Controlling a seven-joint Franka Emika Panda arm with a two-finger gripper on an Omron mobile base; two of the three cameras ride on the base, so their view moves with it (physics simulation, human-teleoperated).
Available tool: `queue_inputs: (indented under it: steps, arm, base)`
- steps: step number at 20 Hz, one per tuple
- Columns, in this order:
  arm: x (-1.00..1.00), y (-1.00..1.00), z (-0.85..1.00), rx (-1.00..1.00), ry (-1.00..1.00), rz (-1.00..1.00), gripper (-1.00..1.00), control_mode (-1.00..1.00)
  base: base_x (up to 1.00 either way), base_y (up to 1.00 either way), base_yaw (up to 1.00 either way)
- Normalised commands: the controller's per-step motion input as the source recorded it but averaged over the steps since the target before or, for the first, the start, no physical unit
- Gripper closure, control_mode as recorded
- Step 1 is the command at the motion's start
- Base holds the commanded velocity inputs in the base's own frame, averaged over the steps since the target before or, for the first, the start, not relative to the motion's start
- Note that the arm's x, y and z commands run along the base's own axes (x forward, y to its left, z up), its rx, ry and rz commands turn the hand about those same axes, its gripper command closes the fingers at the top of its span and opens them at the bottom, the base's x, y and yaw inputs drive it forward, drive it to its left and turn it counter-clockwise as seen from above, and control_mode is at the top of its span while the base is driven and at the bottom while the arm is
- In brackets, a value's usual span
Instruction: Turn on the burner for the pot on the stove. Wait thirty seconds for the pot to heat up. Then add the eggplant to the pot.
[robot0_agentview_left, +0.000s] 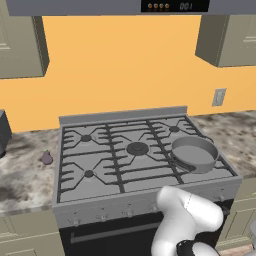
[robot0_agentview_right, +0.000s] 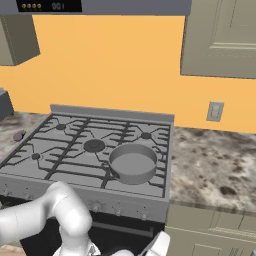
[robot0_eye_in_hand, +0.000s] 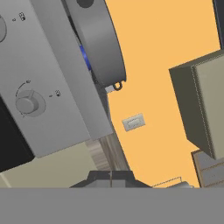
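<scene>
The gripper (robot0_eye_in_hand: 111, 177) is pressed shut with nothing between its jaws, its two dark tips meeting at the bottom of the hand view, low in front of the stove (robot0_agentview_left: 107, 202). The view from the hand is rolled, so the stove's front panel runs up its left side; a round grey knob (robot0_eye_in_hand: 27, 103) sits on that panel up and to the left of the tips, apart from them. Higher still, past the panel's edge, the grey wall of the pot (robot0_eye_in_hand: 103, 43) shows, with a streak of blue flame (robot0_eye_in_hand: 85, 57) against its underside, well above the closed fingers. To the right of the tips the orange wall carries a small grey wall outlet (robot0_eye_in_hand: 133, 122), and an olive cabinet (robot0_eye_in_hand: 205, 105) hangs farther right. From the base views the pot (robot0_agentview_left: 194, 154) rests on the front right corner of the stove, over the burner there, which it hides. The eggplant (robot0_agentview_left: 47, 158) lies on the speckled counter (robot0_agentview_left: 25, 175) just beside the stove's left edge, far from the hand and across the full width of the grates from the pot.
</scene>
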Motion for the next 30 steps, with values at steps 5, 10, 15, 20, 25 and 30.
queue_inputs:
  steps: [5,10,15,20,25,30]
  arm:
    - [0.0,0.0,0.0,0.0,0.0,0.0,1.0,-1.0]
    - [0.0,0.0,0.0,0.0,0.0,0.0,1.0,-1.0]
    - [0.0,0.0,0.0,0.0,0.0,0.0,1.0,-1.0]
    - [0.0,0.0,0.0,0.0,0.0,0.0,1.0,-1.0]
    - [0.0,0.0,0.0,0.0,0.0,0.0,1.0,-1.0]
    - [0.0,0.0,0.0,0.0,0.0,0.0,1.0,-1.0]
  base:
    - [0.0,0.0,0.0]
    - [0.0,0.0,0.0]
    - [0.0,0.0,0.0]
    - [0.0,0.0,0.0]
    - [0.0,0.0,0.0]
    - [0.0,0.0,0.0]
